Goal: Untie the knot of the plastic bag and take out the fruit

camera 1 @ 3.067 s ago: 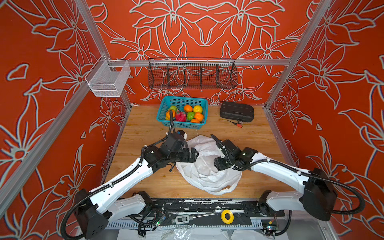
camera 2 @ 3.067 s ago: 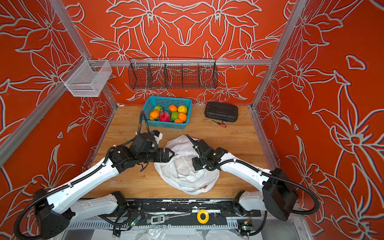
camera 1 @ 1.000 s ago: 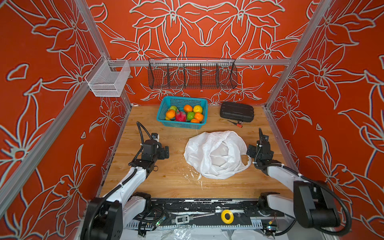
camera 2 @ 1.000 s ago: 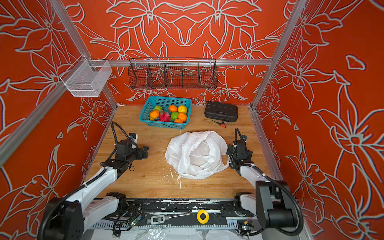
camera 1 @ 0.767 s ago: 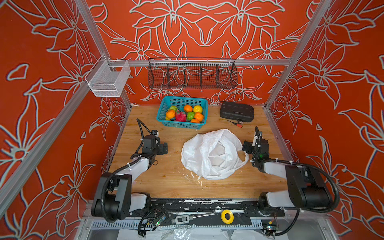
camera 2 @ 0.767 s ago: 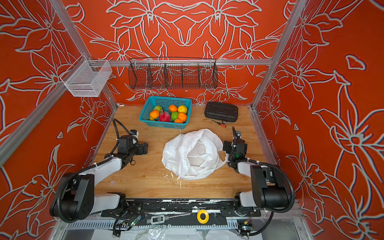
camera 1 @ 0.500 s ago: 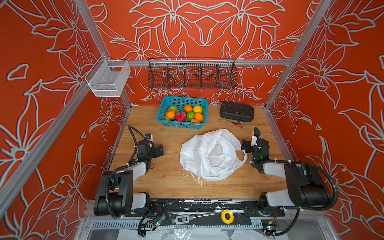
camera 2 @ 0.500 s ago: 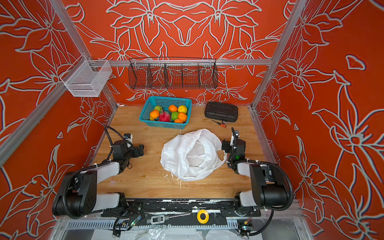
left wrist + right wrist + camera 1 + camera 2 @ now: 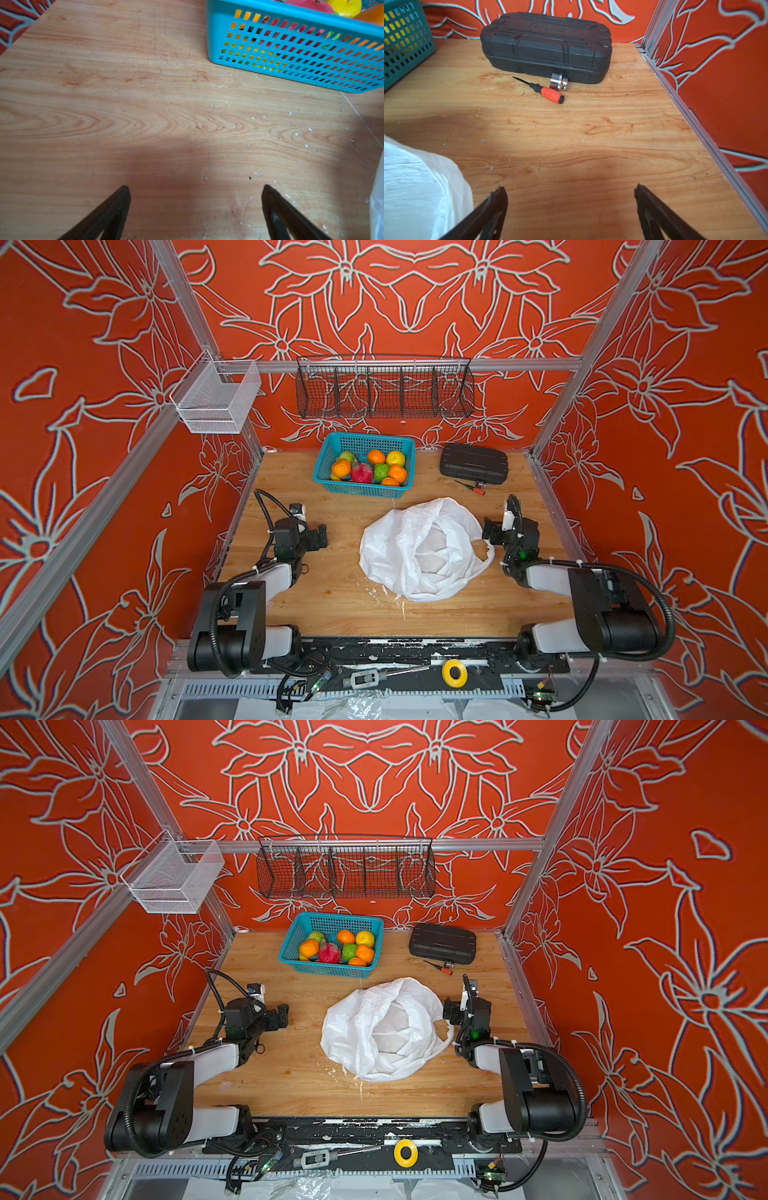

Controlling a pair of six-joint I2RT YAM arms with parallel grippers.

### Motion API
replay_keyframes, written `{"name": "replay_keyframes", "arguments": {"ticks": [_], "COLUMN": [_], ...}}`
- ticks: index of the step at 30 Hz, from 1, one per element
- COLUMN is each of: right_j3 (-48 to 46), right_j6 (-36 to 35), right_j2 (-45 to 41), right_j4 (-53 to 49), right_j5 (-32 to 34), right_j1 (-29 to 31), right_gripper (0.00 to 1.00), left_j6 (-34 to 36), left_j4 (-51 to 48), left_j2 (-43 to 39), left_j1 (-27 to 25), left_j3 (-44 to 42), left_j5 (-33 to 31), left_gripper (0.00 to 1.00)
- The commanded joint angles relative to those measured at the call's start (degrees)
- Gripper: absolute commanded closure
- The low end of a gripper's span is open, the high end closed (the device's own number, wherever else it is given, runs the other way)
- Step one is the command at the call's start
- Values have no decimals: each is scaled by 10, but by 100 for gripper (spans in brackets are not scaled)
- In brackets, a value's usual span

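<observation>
Orange flowered walls close in three sides of a wooden counter (image 9: 332, 597). The plastic bag (image 9: 424, 549) lies slumped near its middle with its mouth gaping upward. I can make out no knot on it and nothing coloured inside. The fruit (image 9: 370, 470) sits heaped in a teal basket (image 9: 361, 489) at the back, beyond the bag and slightly toward the left arm's side.

Both arms are folded low by the front edge. The left end effector (image 9: 322, 536) is spread wide over bare wood, holding nothing, well apart from the bag. The right end effector (image 9: 486, 531) is equally wide and empty, just beside the bag where a loop handle (image 9: 484, 558) trails toward it, so I judge the right arm nearer for any further pull. The bag is roughly round, with no clear long axis.

Open room lies in front and on the left. Behind the right arm's side, a black tool case (image 9: 473, 463) and a small screwdriver (image 9: 469, 486) lie near the bag's far edge.
</observation>
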Motion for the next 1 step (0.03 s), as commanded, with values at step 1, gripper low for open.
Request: {"name": "replay_keyframes", "arguments": {"ticks": [1], "right_j3": [-14], "right_j6": [-17], "right_j2": [0], "right_j4": [33], "right_j5": [-15], "right_j1": [5], "right_gripper": [3], "left_j6": [1], "left_j4": [19], "left_j2": [-1], "left_j1": [-2], "left_j3": [6], "left_j5": [6], "left_gripper": [3]}}
